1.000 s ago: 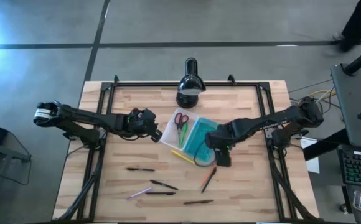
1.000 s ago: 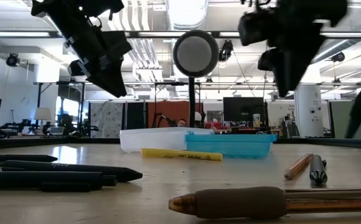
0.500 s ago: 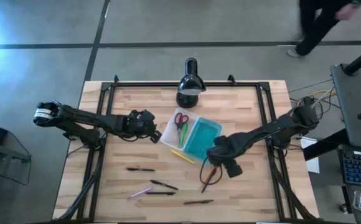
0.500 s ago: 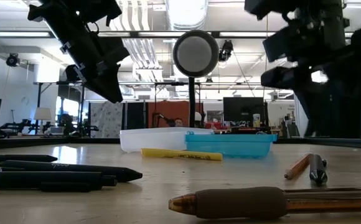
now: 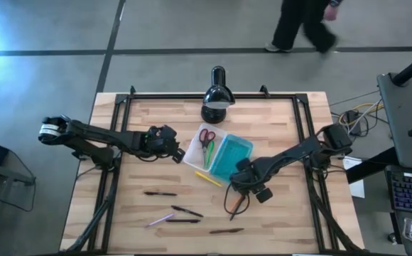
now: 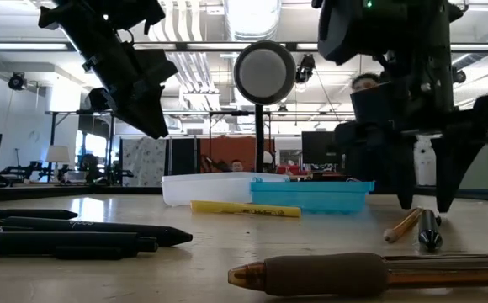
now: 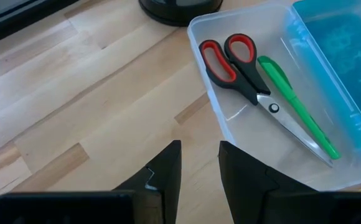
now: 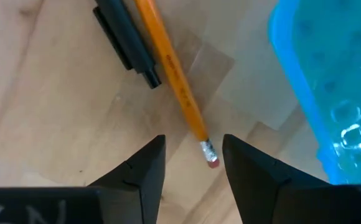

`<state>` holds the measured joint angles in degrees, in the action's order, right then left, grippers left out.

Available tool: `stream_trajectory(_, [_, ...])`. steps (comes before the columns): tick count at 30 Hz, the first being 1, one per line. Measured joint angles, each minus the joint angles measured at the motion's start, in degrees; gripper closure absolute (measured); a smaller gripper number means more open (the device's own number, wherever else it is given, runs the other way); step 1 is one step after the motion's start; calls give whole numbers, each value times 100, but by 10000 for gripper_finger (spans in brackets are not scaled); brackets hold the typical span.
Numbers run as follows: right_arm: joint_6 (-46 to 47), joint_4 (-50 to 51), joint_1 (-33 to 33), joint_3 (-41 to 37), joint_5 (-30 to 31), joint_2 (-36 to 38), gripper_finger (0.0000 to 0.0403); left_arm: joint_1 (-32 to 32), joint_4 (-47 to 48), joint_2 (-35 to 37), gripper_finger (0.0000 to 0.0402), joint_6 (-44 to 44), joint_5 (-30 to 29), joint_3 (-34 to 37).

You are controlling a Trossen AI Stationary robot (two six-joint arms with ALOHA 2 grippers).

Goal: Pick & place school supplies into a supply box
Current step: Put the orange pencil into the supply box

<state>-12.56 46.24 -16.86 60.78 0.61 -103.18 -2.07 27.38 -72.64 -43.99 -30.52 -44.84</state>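
The supply box's clear tray [image 5: 204,147] holds red-handled scissors [image 7: 243,68] and a green pen [image 7: 299,109]; its turquoise lid [image 5: 229,158] lies open beside it. A yellow pen [image 5: 207,178] lies near the box. An orange pencil [image 8: 171,68] and a dark pen [image 8: 123,38] lie side by side on the table. My right gripper [image 8: 194,165] is open, low over the pencil's eraser end [image 8: 210,157], one finger on either side; no touch shows. In the low view it [image 6: 425,198] reaches almost down to the table. My left gripper [image 5: 180,154] hovers open, with a narrow gap, beside the tray's left side.
Several more pens lie toward the near edge: dark ones [image 5: 160,193] [image 5: 187,210], a pink pencil [image 5: 160,219] and a brown pen [image 5: 226,230]. A black desk lamp [image 5: 217,99] stands at the far edge. A person [image 5: 302,25] walks beyond the table.
My right gripper has moved from beside the turquoise lid toward the near edge and come down over the orange pencil and dark pen. The person behind the table has walked from right to left.
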Motion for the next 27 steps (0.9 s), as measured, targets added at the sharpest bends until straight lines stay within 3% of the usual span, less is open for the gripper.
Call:
stream_trajectory(6, [-160, -244, 0, -131, -10, -40, 255, 7, 0, 0, 310, -130, 2, 0])
stream_trajectory(19, [-161, -544, -4, -506, -84, -6, 369, 11, -58, 0, 310, -458, 0, 0])
stream_trajectory(27, [-290, -544, -4, -553, -78, 231, 388, 11, -87, 0, 310, -592, -4, 0])
